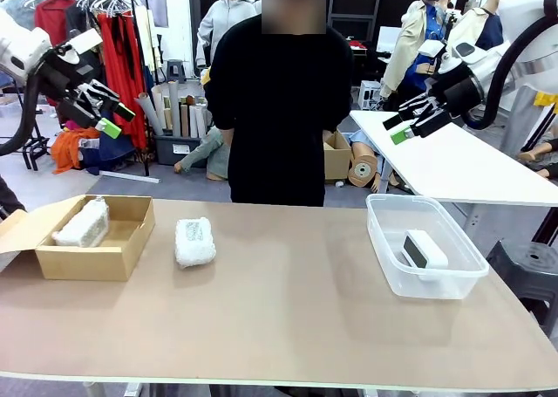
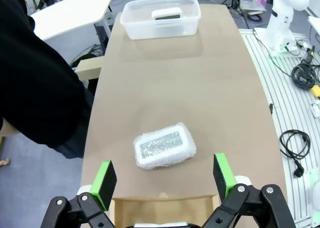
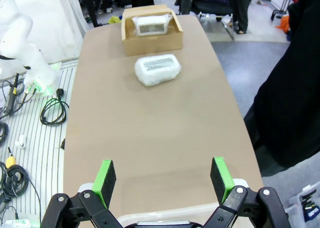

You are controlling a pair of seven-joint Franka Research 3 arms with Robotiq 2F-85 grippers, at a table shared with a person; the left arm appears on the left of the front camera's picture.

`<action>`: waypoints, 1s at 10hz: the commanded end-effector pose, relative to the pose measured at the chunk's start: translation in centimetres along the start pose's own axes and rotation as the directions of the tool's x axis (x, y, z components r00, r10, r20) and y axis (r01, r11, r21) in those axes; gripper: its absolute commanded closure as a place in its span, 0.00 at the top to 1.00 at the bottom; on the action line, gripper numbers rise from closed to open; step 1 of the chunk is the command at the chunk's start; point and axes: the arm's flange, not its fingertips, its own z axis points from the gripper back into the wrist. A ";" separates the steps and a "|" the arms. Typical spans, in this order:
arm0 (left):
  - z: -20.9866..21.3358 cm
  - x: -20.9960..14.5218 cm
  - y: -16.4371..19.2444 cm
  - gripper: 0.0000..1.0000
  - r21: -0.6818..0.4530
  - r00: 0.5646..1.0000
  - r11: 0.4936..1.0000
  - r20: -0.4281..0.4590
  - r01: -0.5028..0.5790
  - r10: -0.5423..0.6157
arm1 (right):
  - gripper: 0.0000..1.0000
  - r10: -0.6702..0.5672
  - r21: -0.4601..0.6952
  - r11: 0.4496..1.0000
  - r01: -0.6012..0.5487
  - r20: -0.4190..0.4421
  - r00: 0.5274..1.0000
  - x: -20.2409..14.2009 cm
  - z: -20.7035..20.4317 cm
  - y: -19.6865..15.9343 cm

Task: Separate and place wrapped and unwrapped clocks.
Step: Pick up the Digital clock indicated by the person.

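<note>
hovering above the table (image 1: 288,327) ends, the left gripper (image 1: 118,120) and right gripper (image 1: 397,128) both hold their jaws wide with nothing between them. one wrapped clock (image 1: 82,225) lies in the open cardboard box (image 1: 131,240) at the left, a second wrapped clock (image 1: 194,242) lies on the bare table just beside that box, and the unwrapped clock (image 1: 424,249) sits in the clear plastic tub (image 1: 384,240) at the right.

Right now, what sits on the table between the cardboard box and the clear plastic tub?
One wrapped clock, close to the box; from there to the tub the table is bare, per the front view.
</note>
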 end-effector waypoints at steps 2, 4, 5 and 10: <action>0.0 0.0 -0.3 1.00 0.010 1.000 1.000 0.005 0.001 -0.001 | 1.00 0.003 -0.002 1.000 -0.003 0.003 1.000 0.1 0.1 0.0; 0.0 0.0 -0.3 1.00 0.010 1.000 1.000 0.005 0.001 -0.001 | 1.00 0.003 -0.002 1.000 -0.003 0.003 1.000 0.1 0.1 0.0; 0.0 0.0 -0.3 1.00 0.010 1.000 1.000 0.005 0.001 -0.001 | 1.00 0.003 -0.002 1.000 -0.003 0.003 1.000 0.1 0.1 0.0; 0.0 0.0 -0.3 1.00 0.010 1.000 1.000 0.005 0.001 -0.001 | 1.00 0.003 -0.002 1.000 -0.003 0.003 1.000 0.1 0.1 0.0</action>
